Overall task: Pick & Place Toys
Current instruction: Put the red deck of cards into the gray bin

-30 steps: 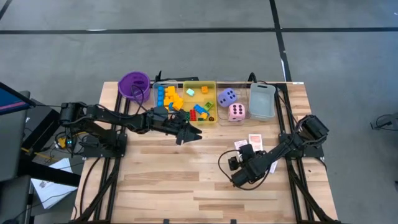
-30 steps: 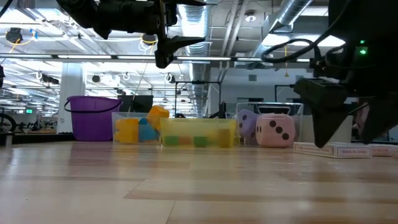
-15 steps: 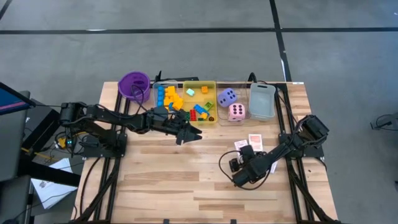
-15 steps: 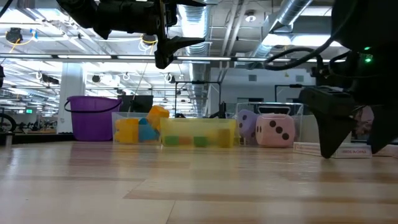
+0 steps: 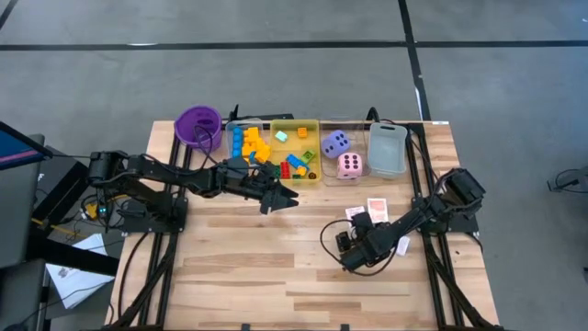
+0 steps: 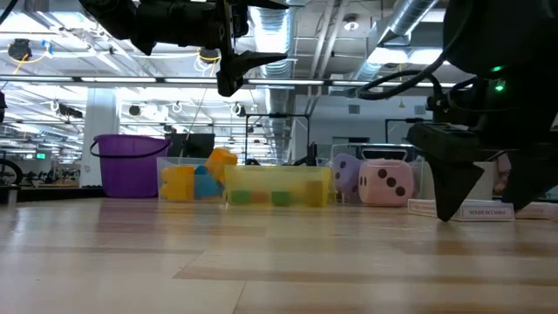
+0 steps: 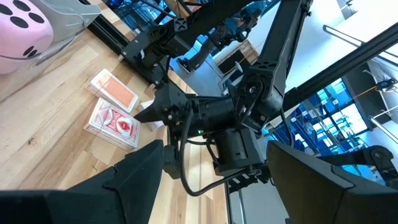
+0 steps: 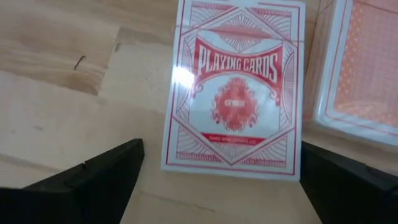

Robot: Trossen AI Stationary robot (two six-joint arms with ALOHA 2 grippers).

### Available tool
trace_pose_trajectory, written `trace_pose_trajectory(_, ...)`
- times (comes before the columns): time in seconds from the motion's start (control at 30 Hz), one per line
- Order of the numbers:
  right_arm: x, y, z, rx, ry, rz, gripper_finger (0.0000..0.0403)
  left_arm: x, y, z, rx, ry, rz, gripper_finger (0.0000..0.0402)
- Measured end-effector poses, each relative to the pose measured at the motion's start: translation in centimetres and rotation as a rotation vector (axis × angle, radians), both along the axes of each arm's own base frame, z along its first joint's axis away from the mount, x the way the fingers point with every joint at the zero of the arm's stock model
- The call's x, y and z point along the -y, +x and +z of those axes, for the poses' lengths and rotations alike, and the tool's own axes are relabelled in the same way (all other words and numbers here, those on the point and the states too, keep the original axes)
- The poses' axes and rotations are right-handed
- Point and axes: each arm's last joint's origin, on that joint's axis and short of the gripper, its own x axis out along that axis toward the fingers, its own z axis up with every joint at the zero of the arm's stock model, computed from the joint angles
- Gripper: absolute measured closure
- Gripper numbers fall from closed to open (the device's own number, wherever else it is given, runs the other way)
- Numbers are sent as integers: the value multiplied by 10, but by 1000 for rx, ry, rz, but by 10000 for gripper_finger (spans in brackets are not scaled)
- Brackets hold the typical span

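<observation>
My right gripper (image 8: pixel 227 186) is open and tipped steeply down over a red-patterned pack of playing cards (image 8: pixel 233 93) lying flat on the table. Its fingers (image 8: pixel 106 174) stand on either side of the pack's near end, apart from it. A second pack (image 8: pixel 360 68) lies right beside the first. In the low view the right gripper (image 6: pixel 488 196) straddles the pack (image 6: pixel 484 211) close to the tabletop. My left gripper (image 5: pixel 280 198) is open and hangs level above the table's middle, holding nothing. Blocks fill the clear tray (image 5: pixel 241 140) and the yellow tray (image 5: pixel 294 152). The purple die (image 5: pixel 334 143) and the pink die (image 5: pixel 349 165) sit beside them.
A purple cup (image 5: pixel 197 124) stands at the far left and a grey tray (image 5: pixel 388 149) at the far right. The trays and dice line the far edge. Bare wood (image 5: pixel 248 267) stretches toward the table's near edge.
</observation>
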Motion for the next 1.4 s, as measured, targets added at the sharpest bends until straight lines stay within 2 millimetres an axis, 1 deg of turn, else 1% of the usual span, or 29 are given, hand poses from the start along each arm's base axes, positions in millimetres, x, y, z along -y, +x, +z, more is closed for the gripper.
trace_pose_trajectory(0.33,10,4,0,-1,-2,-48,3,0,0,0,0,-2,-1,124)
trace_pose_trajectory(0.57,11,5,-1,23,-3,-75,5,0,0,0,0,-2,-4,124)
trace_pose_trajectory(0.8,11,6,-1,30,-1,-76,35,0,0,0,0,-3,-3,124)
trace_pose_trajectory(1.1,10,8,-2,47,7,-68,89,0,0,0,0,-2,1,124)
trace_pose_trajectory(1.2,10,8,-2,49,9,-68,91,0,0,0,3,-2,1,124)
trace_pose_trajectory(1.3,7,8,0,58,10,-57,85,0,0,2,21,-1,1,124)
trace_pose_trajectory(1.4,3,13,10,73,-9,-48,82,0,1,7,74,2,1,124)
